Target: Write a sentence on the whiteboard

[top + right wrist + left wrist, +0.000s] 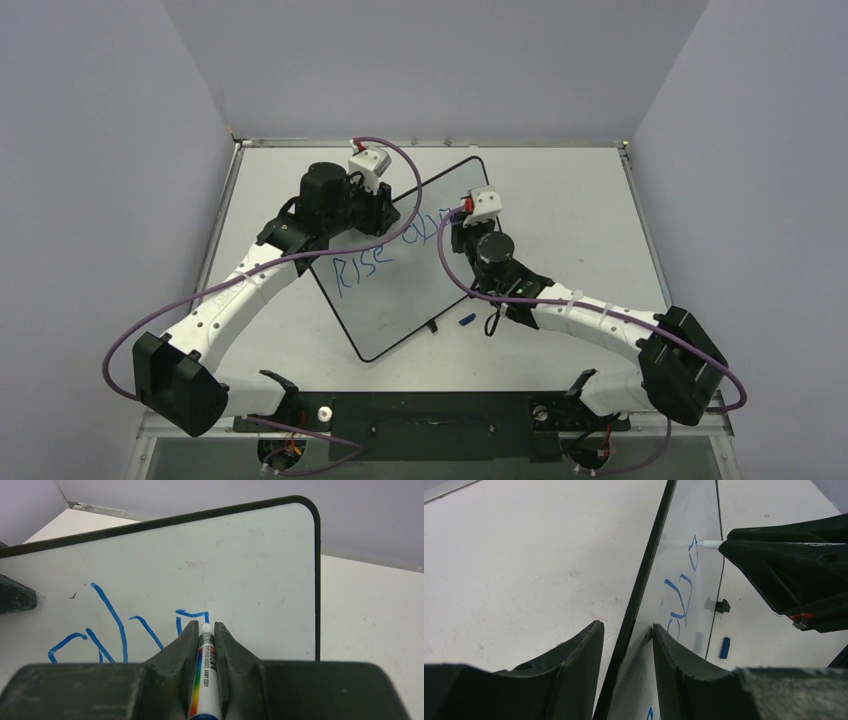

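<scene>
Blue handwritten letters of the sentence (358,268) run along the whiteboard (390,310), which stands on the pale table (560,200), set slantwise across it in the top view. "RISE" can be read at the end of the whiteboard nearer the left arm. Further strokes follow toward its far corner, but they are partly hidden and too loose to read. The left gripper (626,626) is clamped on the whiteboard's edge with one finger on each side of the thin black frame, and the finger on the written side touches the glossy face. The right gripper (205,626) is closed tight on a white marker (205,675) with a rainbow band on its barrel. The marker's tip is against the whiteboard's face, right at the newest blue strokes and near the rounded corner. A small blue cap (466,320) lies on the table just off the whiteboard's written side. It is close to one of the whiteboard's small black feet (432,325) and apart from both grippers.
</scene>
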Controlling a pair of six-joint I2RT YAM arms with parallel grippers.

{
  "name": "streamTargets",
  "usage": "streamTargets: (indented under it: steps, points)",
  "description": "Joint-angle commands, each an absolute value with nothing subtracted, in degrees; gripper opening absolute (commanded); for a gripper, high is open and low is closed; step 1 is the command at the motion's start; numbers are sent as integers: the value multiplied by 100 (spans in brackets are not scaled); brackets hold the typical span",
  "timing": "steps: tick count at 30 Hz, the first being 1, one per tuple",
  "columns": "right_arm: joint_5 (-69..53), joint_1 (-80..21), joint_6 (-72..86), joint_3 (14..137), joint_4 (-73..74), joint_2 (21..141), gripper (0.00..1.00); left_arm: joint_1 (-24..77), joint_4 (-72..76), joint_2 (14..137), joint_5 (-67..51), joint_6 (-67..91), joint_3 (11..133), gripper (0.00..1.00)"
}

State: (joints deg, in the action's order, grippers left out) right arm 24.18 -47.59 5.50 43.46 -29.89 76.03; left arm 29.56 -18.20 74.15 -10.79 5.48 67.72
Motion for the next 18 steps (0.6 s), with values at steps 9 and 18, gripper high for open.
streamTargets:
  steps: [9, 18]
  points:
    - [2184, -4729, 979, 4049, -2975, 7497, 0, 2971, -1206, 7137, -1204, 475, 6913, 0]
    - [1691, -4726, 988, 3926, -3047, 6898, 0, 2970, -1212, 7158, -1220, 474, 6910, 0]
